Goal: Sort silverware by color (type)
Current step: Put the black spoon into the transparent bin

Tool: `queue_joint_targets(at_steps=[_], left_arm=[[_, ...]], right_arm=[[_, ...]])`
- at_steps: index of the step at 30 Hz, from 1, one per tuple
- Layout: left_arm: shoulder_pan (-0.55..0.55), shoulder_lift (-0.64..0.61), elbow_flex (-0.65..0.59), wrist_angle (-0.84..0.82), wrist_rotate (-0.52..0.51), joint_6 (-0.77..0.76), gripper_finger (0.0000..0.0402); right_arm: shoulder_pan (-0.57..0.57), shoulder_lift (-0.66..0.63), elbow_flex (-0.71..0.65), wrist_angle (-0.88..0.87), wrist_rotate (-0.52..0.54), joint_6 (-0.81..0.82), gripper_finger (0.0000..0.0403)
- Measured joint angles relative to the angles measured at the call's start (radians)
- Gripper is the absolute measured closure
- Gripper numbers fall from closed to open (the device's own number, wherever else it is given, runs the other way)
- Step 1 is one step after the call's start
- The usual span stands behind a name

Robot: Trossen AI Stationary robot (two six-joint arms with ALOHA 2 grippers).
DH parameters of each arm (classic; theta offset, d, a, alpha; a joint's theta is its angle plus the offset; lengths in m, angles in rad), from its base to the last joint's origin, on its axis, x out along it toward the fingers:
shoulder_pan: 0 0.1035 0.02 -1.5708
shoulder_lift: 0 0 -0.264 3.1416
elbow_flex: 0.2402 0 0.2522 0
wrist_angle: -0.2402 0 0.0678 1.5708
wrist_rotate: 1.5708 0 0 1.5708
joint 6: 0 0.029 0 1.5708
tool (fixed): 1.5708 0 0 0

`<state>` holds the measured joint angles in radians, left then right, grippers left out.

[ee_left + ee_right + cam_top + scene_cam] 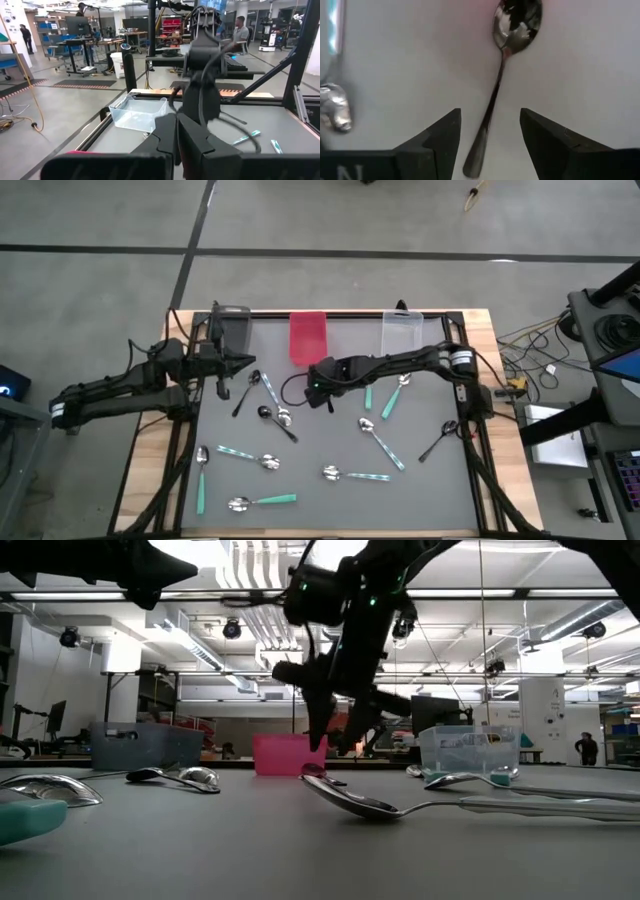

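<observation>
A black spoon point(497, 90) lies flat on the grey bench point(430, 500), framed between the part-open fingers of the right claw point(490, 137), which grips nothing. From above, this claw point(312, 392) hangs at the centre of the frame, just below the red bin point(308, 335). Other spoons lie scattered across the bench: teal-handled ones such as the spoon point(262, 500) at lower centre, patterned ones such as the spoon point(355, 474) to its right, and another black spoon point(437, 442) at right. The left claw point(245, 360), shut and empty, waits at upper left beside the dark bin point(231, 325). A clear bin point(402, 328) stands at upper right.
</observation>
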<state>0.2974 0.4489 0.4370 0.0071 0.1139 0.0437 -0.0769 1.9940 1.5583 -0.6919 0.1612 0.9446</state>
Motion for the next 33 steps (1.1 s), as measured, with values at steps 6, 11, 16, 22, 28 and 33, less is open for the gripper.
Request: queue_joint_targets(at_steps=[6, 11, 16, 22, 28, 33], left_arm=[[0.0, 0.002, 0.0, 0.0, 0.0, 0.0, 0.0402], [0.0, 0.004, 0.0, 0.0, 0.0, 0.0, 0.0402], [0.0, 0.005, 0.0, 0.001, 0.0, 0.0, 0.0402], [0.0, 0.005, 0.0, 0.004, 0.0, 0.0, 0.0402], [0.0, 0.005, 0.0, 0.005, 0.0, 0.0, 0.0402], [0.0, 0.005, 0.0, 0.006, 0.0, 0.0, 0.0402]], right_arm=[[0.0, 0.083, 0.037, 0.001, 0.038, -0.021, 0.0209], [0.001, 0.12, 0.057, -0.001, 0.077, -0.04, 0.0211], [0.001, 0.129, 0.057, -0.004, 0.086, -0.039, 0.0244], [0.0, 0.129, 0.056, 0.004, 0.104, -0.025, 0.0325], [0.0, 0.129, 0.055, 0.005, 0.106, -0.01, 0.0388], [0.0, 0.127, 0.055, 0.005, 0.101, -0.003, 0.0392]])
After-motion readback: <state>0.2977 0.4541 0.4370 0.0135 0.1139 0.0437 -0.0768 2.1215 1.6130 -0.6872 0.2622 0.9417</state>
